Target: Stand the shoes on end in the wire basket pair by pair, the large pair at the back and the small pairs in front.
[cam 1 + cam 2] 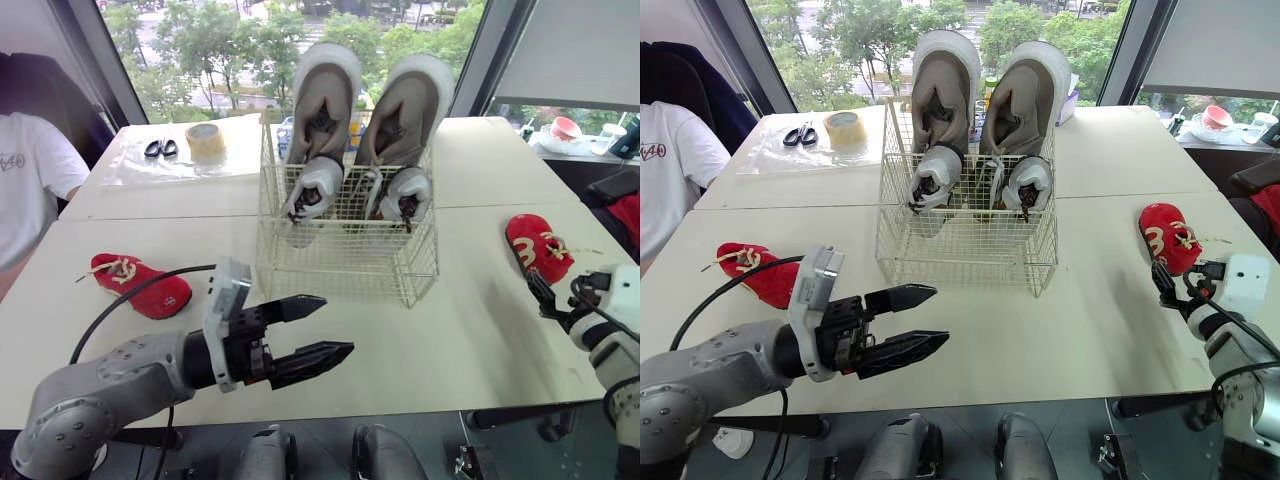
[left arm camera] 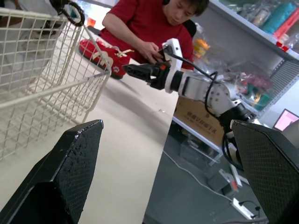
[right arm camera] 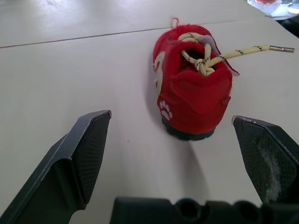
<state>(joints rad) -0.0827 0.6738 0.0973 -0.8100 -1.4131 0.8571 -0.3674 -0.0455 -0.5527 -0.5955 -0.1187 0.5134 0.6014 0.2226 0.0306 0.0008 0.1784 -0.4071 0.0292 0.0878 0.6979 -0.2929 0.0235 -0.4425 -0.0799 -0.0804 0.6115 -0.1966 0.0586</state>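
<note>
Looking at the table (image 1: 480, 330), the wire basket (image 1: 345, 265) sits around the middle. The large pair (image 1: 322, 95) is stood on end along the basket's back, toes sticking up above the rim. A small pale pair (image 1: 318, 185) is tucked in just in front of them, as far as I can tell.

So I'd say we're on the last pair, the little red ones, both lying out on the table. One red shoe (image 3: 194, 100) is well off to the basket's right, and the other red shoe (image 1: 140, 287) is well off to its left.

The right end effector (image 3: 172, 119) is lined up on the first one, fingers spread wide to either side of it and gripping nothing yet. The left end effector (image 1: 336, 325) hovers near the basket's front left corner, partly open and empty too.

Next move, I reckon: ease the right one forward and close on that shoe. Then it needs carrying over to the basket's front row.
</note>
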